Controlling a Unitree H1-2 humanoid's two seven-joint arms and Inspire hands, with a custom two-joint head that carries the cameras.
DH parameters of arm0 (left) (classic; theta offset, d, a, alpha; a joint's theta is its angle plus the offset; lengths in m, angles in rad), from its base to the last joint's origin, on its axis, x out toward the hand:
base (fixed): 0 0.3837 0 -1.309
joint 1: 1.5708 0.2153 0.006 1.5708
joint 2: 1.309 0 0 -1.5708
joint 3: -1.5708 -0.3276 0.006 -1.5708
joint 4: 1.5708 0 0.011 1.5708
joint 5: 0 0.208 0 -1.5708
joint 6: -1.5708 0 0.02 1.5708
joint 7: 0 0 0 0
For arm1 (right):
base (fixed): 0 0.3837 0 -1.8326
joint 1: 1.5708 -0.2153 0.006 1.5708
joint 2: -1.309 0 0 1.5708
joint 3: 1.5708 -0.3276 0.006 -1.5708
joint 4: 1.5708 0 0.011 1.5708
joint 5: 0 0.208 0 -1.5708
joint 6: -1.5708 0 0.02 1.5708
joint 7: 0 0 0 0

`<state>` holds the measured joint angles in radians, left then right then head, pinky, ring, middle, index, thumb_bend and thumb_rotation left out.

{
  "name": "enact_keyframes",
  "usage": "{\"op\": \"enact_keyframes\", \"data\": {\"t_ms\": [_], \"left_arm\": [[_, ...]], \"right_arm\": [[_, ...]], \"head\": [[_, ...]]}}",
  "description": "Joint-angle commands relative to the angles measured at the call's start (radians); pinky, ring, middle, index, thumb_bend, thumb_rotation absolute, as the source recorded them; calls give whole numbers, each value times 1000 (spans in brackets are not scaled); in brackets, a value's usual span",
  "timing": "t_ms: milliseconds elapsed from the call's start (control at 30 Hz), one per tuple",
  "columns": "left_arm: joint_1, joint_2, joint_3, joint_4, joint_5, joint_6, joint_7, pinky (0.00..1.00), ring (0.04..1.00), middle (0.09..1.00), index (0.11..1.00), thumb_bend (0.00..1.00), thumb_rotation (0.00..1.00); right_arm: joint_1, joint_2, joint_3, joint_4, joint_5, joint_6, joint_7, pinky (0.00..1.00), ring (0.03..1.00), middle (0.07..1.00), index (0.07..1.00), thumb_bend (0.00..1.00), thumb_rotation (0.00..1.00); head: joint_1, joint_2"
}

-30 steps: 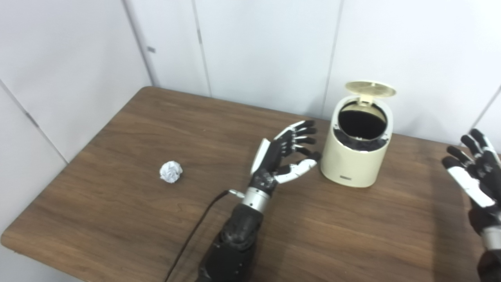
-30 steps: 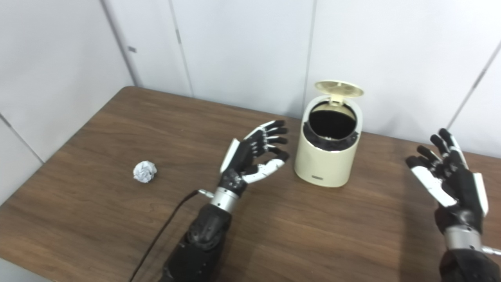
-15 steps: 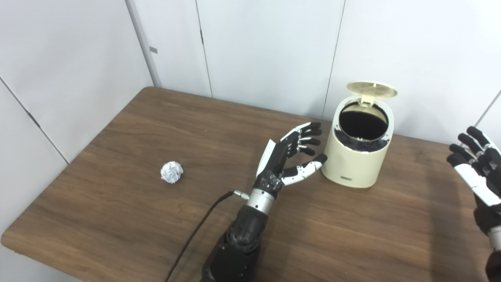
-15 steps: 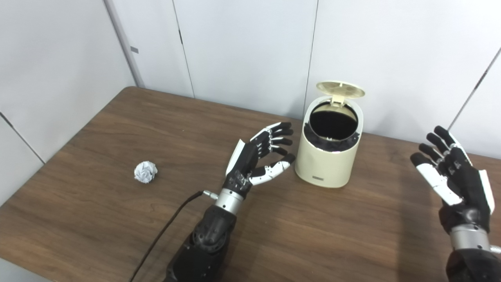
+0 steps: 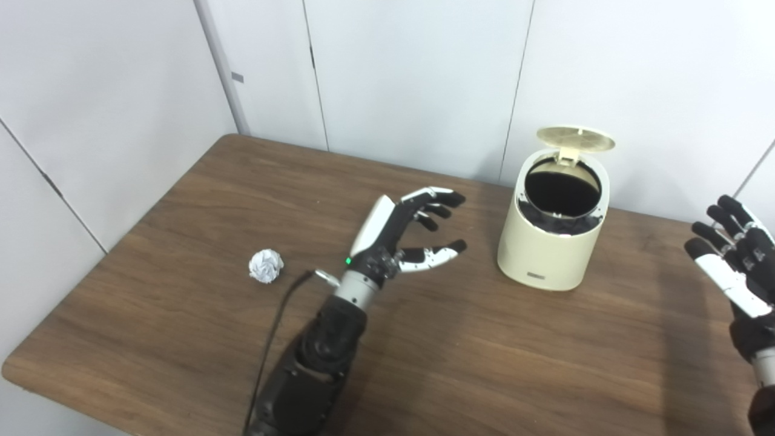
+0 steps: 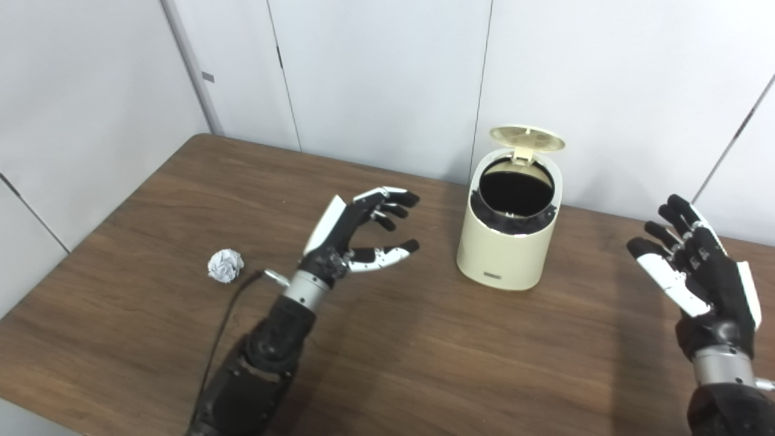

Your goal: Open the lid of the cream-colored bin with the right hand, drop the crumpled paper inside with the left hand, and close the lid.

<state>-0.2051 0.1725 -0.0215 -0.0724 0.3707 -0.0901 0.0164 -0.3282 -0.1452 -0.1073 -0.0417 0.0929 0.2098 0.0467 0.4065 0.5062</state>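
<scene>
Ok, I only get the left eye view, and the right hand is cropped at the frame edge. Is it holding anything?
Observer: No. The right eye view shows the whole black-and-white right hand, fingers apart and empty.
Reviewer: And below the hand?
Observer: Its silver metal wrist cuff shows fully, over the brown wooden table.
Reviewer: Anything on its outer side?
Observer: A white panel runs along the back of the hand.
</scene>
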Motion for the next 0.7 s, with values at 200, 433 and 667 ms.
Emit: {"op": "enact_keyframes", "data": {"t_ms": [200, 433, 667], "left_arm": [[-39, 100, 0, -130, 153, 80, -27, 544, 656, 705, 710, 651, 30], [-27, 133, 17, -185, 226, 145, -22, 523, 648, 709, 721, 658, 40], [-11, 182, 51, -203, 297, 170, -10, 457, 586, 685, 730, 671, 41]], "right_arm": [[-36, 2, -9, -69, 11, 14, -11, 811, 839, 900, 883, 687, 329], [-40, 2, -12, -77, 18, 25, -13, 818, 842, 902, 891, 654, 286], [-43, 0, -18, -89, 30, 38, -12, 790, 832, 896, 886, 661, 273]], "head": [[3, -3], [3, -3], [3, -2]]}}
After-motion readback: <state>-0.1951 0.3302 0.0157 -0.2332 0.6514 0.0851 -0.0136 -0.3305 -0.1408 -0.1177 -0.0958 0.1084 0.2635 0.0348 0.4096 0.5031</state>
